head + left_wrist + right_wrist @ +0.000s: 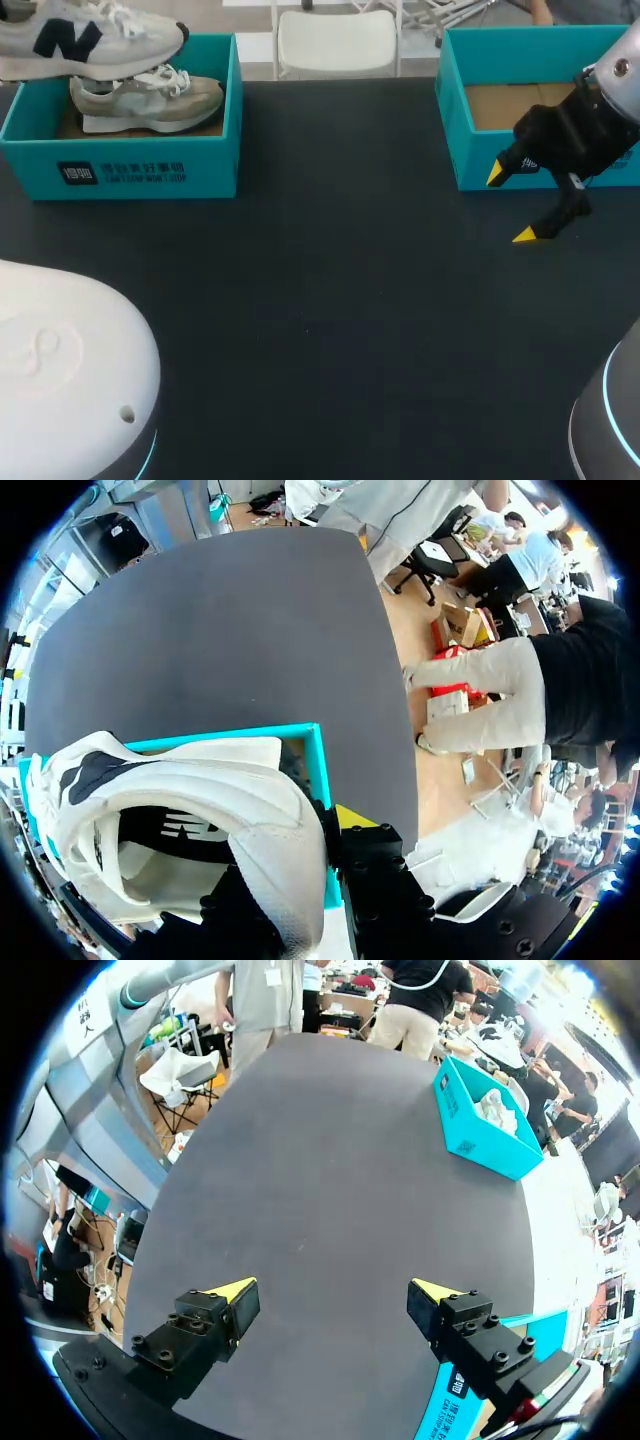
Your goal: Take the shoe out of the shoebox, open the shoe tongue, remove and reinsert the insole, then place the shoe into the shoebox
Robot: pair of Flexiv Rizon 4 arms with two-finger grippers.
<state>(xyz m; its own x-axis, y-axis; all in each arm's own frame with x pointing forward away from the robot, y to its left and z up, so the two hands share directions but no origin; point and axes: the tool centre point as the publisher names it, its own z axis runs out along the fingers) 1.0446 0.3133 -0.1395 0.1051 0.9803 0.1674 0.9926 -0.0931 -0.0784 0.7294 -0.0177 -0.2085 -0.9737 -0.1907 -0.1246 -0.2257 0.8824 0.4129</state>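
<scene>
Above the left shoebox [130, 165], the left gripper [300, 865] grips a white shoe [90, 40] clear of a grey shoe [150, 100] lying inside the box. Only one yellow fingertip [352, 816] shows, pressed against the shoe. Beside the right shoebox [455, 120], the right gripper [510, 204] hangs over the table [330, 300], fingers spread wide.

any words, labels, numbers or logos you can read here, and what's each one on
Left shoebox, front wall: a dark square logo and two rows of dark print, too small and blurred to read.
White shoe, side: one large dark emblem, the letter N.
Right shoebox, outer wall beside the right wrist view's gripper: white print, too distorted to read.
No readable numbers or signs elsewhere on the table.
</scene>
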